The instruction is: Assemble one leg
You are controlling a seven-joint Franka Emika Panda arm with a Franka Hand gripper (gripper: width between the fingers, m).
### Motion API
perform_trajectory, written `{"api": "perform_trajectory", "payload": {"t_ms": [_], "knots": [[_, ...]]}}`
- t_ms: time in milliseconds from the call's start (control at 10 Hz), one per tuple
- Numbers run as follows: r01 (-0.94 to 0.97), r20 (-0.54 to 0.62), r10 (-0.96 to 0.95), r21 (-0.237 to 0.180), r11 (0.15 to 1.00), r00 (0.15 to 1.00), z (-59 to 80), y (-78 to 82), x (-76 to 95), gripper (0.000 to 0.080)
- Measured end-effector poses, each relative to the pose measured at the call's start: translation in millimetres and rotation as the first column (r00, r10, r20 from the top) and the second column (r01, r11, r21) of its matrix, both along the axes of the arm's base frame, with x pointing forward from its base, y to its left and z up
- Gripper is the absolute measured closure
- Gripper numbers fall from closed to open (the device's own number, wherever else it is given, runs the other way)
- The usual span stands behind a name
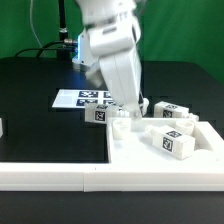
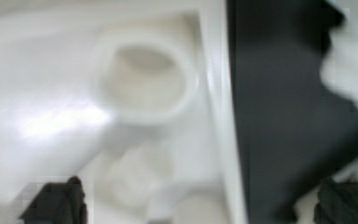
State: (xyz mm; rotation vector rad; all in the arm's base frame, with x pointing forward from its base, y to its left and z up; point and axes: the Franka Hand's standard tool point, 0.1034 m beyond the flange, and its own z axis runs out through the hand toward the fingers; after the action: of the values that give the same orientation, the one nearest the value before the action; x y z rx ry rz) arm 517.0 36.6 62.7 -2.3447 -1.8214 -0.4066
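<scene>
One leg [image 1: 120, 125] under the hand [image 1: 128, 108], possibly gripped.

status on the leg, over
Gripper low over panel corner, fingers wide apart, open. Leg beneath it at that corner; seating unclear, wrist view blurred. Spare leg close beside on table.

The arm [image 1: 108, 40] has a smooth, glossy white shell made of rounded segments, blurred in the exterior view. A dark gap shows at its top joint, and a thin dark cable [image 1: 60, 20] hangs close behind it. The last segment is a long white block that narrows toward the claw [image 1: 127, 107]. The wrist view shows two black fingers [image 2: 53, 200], rough-textured and out of focus.
</scene>
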Motion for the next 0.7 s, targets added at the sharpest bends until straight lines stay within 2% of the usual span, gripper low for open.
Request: {"api": "perform_trajectory", "payload": {"t_ms": [100,200,300,700], "knots": [[0.092,-0.024,-0.092,-0.003,0.996,0.995,13.8,13.9,7.4,0.015],[0.176,-0.024,-0.176,0.009,0.984,0.984,24.9,29.8,22.8,0.015],[0.296,-0.067,-0.294,0.034,0.954,0.954,24.5,48.2,30.3,0.015],[0.292,-0.067,-0.29,0.033,0.956,0.955,22.9,48.5,31.2,0.015]]}}
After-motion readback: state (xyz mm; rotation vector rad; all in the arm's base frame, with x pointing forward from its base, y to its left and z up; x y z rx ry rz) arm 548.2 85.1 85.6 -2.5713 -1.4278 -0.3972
